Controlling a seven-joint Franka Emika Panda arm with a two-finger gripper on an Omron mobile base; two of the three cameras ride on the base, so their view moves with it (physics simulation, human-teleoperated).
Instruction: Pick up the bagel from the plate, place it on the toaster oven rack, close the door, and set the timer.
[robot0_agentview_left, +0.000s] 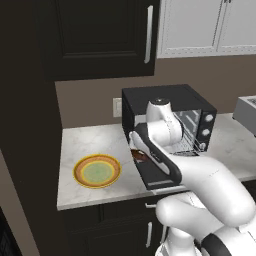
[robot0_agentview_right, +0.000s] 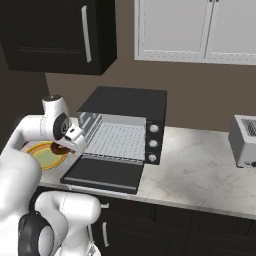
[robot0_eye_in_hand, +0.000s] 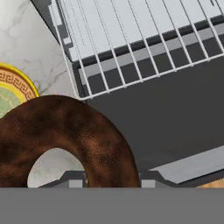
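Right up close, the claw (robot0_eye_in_hand: 108, 180) is clamped on the bagel (robot0_eye_in_hand: 65, 135), carrying it clear of the counter (robot0_agentview_left: 90, 142) so it can travel. Just below lies the door (robot0_agentview_right: 102, 175), dropped flat open, giving a free path in. Beyond it the toaster oven rack (robot0_agentview_right: 117, 140) sits bare, ready to receive. Off to the side, the plate (robot0_agentview_left: 97, 171) stands vacated.

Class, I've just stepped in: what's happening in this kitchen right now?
The robot's hand is shut on the bagel and carries it above the counter at the left corner of the open toaster oven door. The plate it came from sits bare on the counter to the left. The toaster oven rack is pulled partly out and bare. The bagel is not yet placed.
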